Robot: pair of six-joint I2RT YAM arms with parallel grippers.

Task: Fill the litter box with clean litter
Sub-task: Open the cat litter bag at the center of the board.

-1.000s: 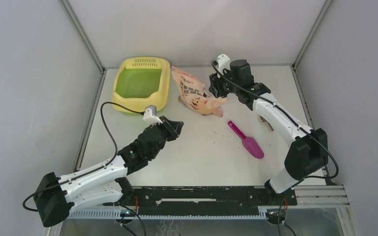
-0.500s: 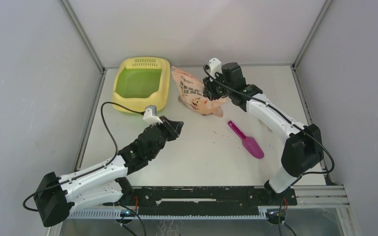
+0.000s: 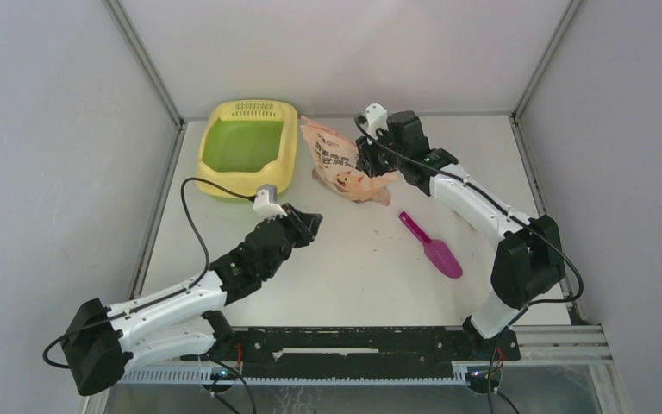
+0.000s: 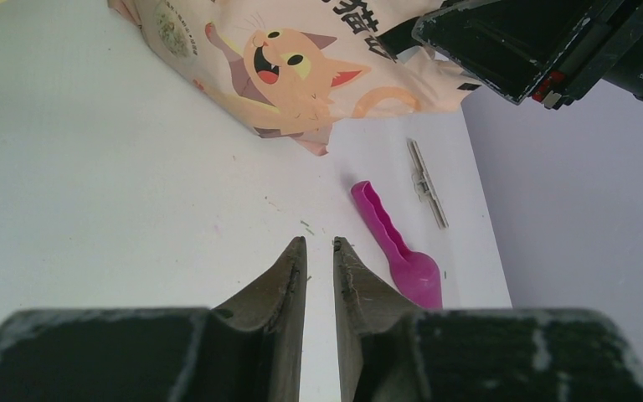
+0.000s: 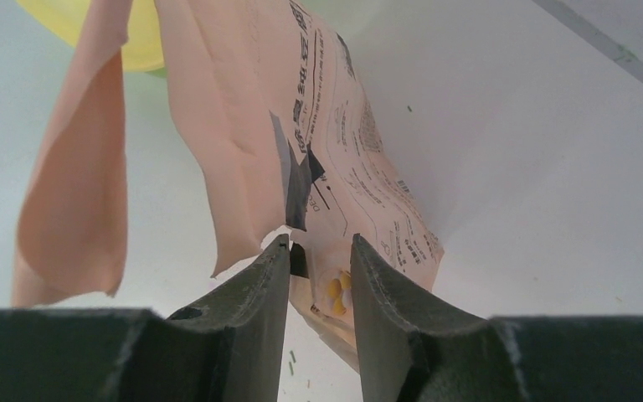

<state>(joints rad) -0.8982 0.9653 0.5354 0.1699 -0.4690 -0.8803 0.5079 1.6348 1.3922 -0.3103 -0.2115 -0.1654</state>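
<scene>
Top external view, left to right. The litter box [image 3: 289, 148] sits in the upper left of the frame, yellow rim, green floor bare as far as I can see, so no fill yet. Below it, left of centre, the left gripper [image 3: 310, 226] hangs over the table [image 3: 353, 276]. It has barely shifted in the last second. On its wrist view the fingers [image 4: 289, 276] are nearly closed, a thin slit between them and nothing in it.

Upper centre, just right of the box, lies the peach bag [image 3: 338, 159] with the cat print. I see no loose litter anywhere, only a few stray specks on the table. My guess is that the litter is inside the bag.

The real change is the right gripper [image 3: 367, 160]. A second ago it was already at the bag's right edge; now it has shifted in a little further and is still moving. On its wrist view the fingers [image 5: 259, 285] stand a little apart with the torn edge of the bag at the gap, not clamped by the look of it. I read this as lining up to pinch the bag for a pour.

Right of centre, the magenta scoop [image 3: 432, 247] lies on the table, untouched.
</scene>
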